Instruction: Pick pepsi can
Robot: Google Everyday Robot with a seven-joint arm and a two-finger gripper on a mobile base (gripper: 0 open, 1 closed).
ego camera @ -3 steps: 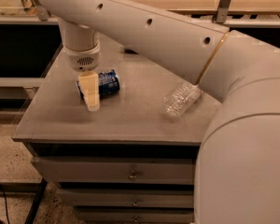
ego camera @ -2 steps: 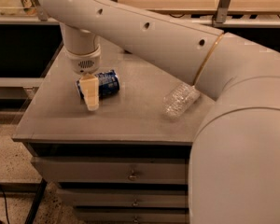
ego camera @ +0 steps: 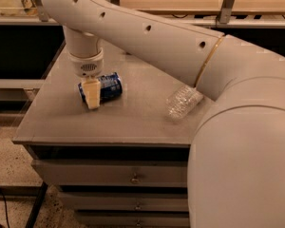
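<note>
View: camera view, the only one being supplied.
Gripper position: the gripper (ego camera: 92,97) is being held straight down from the wrist at the left part of the cabinet top (ego camera: 133,125), its cream tip being shown across the near side of the pepsi can (ego camera: 110,85).
Gripper state: whether the can is being clamped cannot be told; the far side of the can is being hidden by the wrist.
Task object: the pepsi can is being seen lying on its side on the cabinet top, directly under the wrist and touching or just behind the gripper tip, not lifted.
Other items: a clear plastic bottle (ego camera: 183,101) is being left lying on its side well apart to the right, partly under the arm (ego camera: 152,37); drawers (ego camera: 133,177) are being shown below.
Change noted: against the pictures of a second ago, the upper arm is being swung slightly across the view, while gripper and can are being kept in almost the same place.
Meaning for the task: the approach is being judged complete and the grasp itself as being in hand; a lift is not yet being seen.
Risk: a can on its side is being judged liable to roll out of a loose hold.
</note>
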